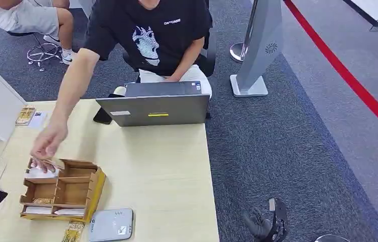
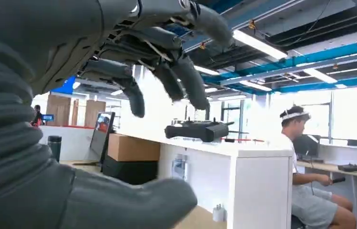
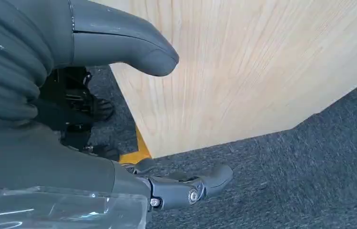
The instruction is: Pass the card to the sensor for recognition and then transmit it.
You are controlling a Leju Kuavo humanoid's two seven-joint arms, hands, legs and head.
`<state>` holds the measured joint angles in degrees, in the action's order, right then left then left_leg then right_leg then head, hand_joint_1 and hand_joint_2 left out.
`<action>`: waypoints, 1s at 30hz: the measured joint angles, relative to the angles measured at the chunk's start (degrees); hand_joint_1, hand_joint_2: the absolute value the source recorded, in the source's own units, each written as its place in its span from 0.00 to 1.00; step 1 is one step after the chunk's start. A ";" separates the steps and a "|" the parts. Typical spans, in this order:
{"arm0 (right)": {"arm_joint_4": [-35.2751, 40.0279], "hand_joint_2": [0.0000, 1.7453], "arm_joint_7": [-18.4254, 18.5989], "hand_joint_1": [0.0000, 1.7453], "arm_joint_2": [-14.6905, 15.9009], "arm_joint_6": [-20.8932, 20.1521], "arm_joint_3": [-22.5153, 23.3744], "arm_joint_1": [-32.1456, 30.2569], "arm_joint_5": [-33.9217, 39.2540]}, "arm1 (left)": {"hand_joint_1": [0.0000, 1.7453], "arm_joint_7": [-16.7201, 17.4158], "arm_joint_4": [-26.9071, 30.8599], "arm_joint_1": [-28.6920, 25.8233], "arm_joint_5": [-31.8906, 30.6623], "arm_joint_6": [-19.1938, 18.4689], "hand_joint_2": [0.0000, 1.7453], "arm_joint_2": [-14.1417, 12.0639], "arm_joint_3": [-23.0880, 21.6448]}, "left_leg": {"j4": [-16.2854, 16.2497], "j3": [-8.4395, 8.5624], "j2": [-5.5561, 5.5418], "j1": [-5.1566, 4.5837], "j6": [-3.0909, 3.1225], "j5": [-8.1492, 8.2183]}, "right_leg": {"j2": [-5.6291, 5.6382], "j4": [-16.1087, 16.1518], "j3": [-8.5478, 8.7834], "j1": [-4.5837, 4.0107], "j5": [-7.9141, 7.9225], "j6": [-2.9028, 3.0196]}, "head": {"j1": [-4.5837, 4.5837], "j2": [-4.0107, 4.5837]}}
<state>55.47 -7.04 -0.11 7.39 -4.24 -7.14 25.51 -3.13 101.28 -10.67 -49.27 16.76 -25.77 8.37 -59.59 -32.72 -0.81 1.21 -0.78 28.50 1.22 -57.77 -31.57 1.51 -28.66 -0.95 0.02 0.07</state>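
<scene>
While a person's hand (image 1: 49, 142) reaches into the far-left compartment of the wooden card box (image 1: 61, 190), a clash is the main risk if the left hand (image 2: 133, 62), fingers apart and empty, goes for a card (image 1: 41, 172) there. Just right, the grey sensor (image 1: 111, 225) waits near. Far right, the right hand (image 1: 265, 224) hangs empty off the table (image 1: 166, 171), fingers loosely spread.
</scene>
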 joint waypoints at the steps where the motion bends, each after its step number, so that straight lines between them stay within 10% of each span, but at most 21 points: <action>1: 0.00 1.00 0.00 0.00 0.00 0.00 0.00 0.00 0.00 | 0.00 -0.02 -0.04 -0.09 -0.02 0.04 1.00 0.15 0.04 | 0.00 0.00 0.00 0.00 0.00 0.00 | 0.00 0.00 0.00 0.00 0.00 0.00 | -0.04 0.00; 10: -0.11 1.00 0.00 0.00 0.00 0.24 -0.18 0.07 0.24 | 0.00 -4.47 0.02 -0.78 2.98 5.32 1.00 1.82 1.18 | 0.00 -0.01 0.00 0.00 0.00 0.00 | 0.00 0.00 0.00 0.00 0.00 0.00 | -0.02 0.02; 14: -0.35 1.00 -0.15 0.00 0.00 1.07 -1.23 0.06 2.03 | 0.00 -15.95 5.04 -3.84 16.35 16.49 1.00 8.80 3.92 | 0.00 -0.01 0.02 -0.03 0.04 0.03 | 0.03 0.03 0.00 0.03 -0.01 -0.01 | -0.02 0.00; 19: -0.35 1.00 -0.46 0.00 0.11 2.91 -2.97 -0.12 3.50 | 0.00 -27.66 17.21 -10.65 31.09 19.83 1.00 20.40 7.40 | -0.02 -0.03 0.04 -0.05 0.17 0.13 | 0.02 0.14 0.01 0.05 -0.03 -0.04 | 0.00 0.00; 25: 0.48 1.00 -0.85 0.00 0.44 3.85 -4.18 -0.60 4.68 | 0.00 -28.48 24.96 -13.86 38.50 15.75 1.00 29.16 12.02 | -0.01 -0.02 0.00 -0.04 0.17 0.12 | -0.05 0.14 0.05 0.03 -0.03 -0.05 | 0.00 0.00; 30: 2.40 1.00 -0.99 0.00 0.98 5.03 -4.42 -2.51 6.47 | 0.00 -20.65 27.32 -13.57 51.33 9.73 1.00 38.84 23.94 | 0.00 0.06 0.02 -0.03 0.17 0.12 | -0.03 0.13 0.10 0.02 -0.03 -0.04 | 0.00 0.00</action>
<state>57.88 -8.02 0.87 12.41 -8.66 -9.64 31.98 -23.77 128.61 -24.24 2.07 26.49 13.08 32.31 -59.59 -32.67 -0.79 1.18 -0.61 28.62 1.19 -57.64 -31.46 1.53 -28.68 -1.00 0.02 0.07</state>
